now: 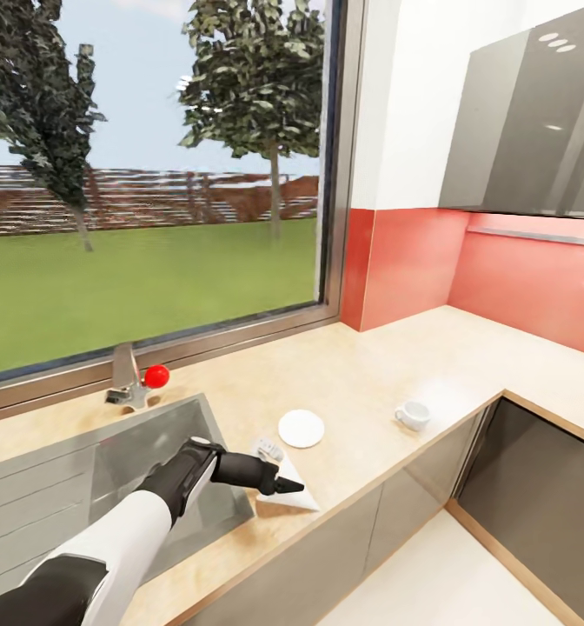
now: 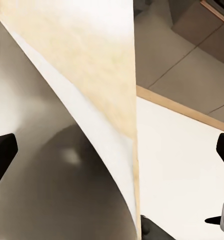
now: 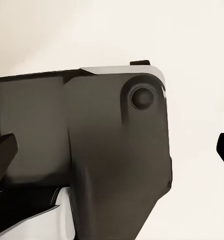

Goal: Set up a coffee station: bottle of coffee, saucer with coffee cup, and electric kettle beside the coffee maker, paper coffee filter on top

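Observation:
On the light wood kitchen countertop, the white paper coffee filter lies near the front edge, just right of the sink. My left gripper reaches over it, open. In the left wrist view the filter spreads between the gripper's wide-apart fingertips. The round white saucer sits a little beyond the filter. Further right stands the white coffee cup, apart from the saucer. My right gripper is open and faces a dark part of the robot's own body. The coffee maker, bottle of coffee, kitchen shelf and electric kettle are out of view.
A steel sink is set into the counter at the left, with a faucet and red knob behind it. A large window runs along the back. Grey wall cabinets hang over the right counter run above a red backsplash.

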